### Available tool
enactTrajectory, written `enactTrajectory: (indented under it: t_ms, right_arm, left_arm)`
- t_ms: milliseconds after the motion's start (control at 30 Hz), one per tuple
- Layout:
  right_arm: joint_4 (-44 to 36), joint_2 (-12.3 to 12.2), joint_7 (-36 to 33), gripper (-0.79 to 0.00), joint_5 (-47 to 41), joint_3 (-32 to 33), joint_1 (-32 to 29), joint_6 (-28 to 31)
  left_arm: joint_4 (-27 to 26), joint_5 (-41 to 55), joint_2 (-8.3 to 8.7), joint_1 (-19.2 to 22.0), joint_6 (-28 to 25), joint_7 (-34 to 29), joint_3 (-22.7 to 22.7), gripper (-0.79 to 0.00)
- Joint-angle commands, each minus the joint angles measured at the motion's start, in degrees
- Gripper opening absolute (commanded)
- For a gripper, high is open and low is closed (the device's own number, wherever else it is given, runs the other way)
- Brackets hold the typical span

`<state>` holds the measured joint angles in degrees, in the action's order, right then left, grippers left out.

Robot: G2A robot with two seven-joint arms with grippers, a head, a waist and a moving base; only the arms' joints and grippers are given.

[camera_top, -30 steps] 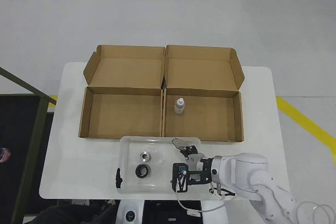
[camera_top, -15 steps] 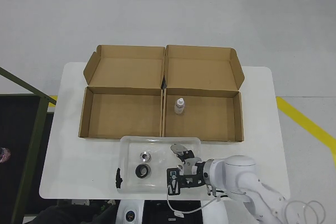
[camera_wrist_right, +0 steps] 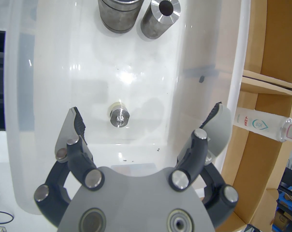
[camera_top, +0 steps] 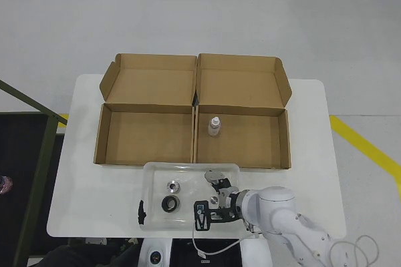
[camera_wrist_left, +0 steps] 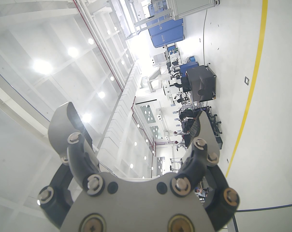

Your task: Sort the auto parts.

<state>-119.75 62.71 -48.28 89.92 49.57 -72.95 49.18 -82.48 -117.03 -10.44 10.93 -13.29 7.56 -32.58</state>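
Above the white tub [camera_wrist_right: 204, 49] the right fingers [camera_wrist_right: 73, 121] are spread wide, with a small metal bolt [camera_wrist_right: 119, 118] on the tub floor between them. Farther along the tub, a dark tube [camera_wrist_right: 120, 5] and a shiny tube [camera_wrist_right: 160, 15] stand side by side. Behind the tub are an open box [camera_top: 147, 137] and a second box [camera_top: 254, 147] with a little bottle [camera_top: 214, 126] inside. The left fingers [camera_wrist_left: 63, 119] are spread too, pointing out across the hall.

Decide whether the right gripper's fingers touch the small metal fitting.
Apart: the right wrist view shows bare tray between the small metal fitting and both fingers.
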Motion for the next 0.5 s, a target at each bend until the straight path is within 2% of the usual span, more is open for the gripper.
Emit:
enactTrajectory:
  t_ms: [0, 167, 467]
  right_arm:
    - [0.3, 0.1, -0.8, 0.000, 0.0, -0.5, 0.3, 0.0]
    - [0.8, 0.2, -2.8, -0.009, -0.2, -1.6, 1.0, 0.6]
    - [1.2, 0.5, -5.8, -0.160, -0.7, -3.3, 2.1, 1.0]
  left_arm:
    - [0.0, 0.0, 0.00, 0.0, 0.0, 0.0, 0.0, 0.000]
    - [0.0, 0.0, 0.00, 0.0, 0.0, 0.0, 0.0, 0.000]
    - [0.0, 0.0, 0.00, 0.0, 0.0, 0.0, 0.0, 0.000]
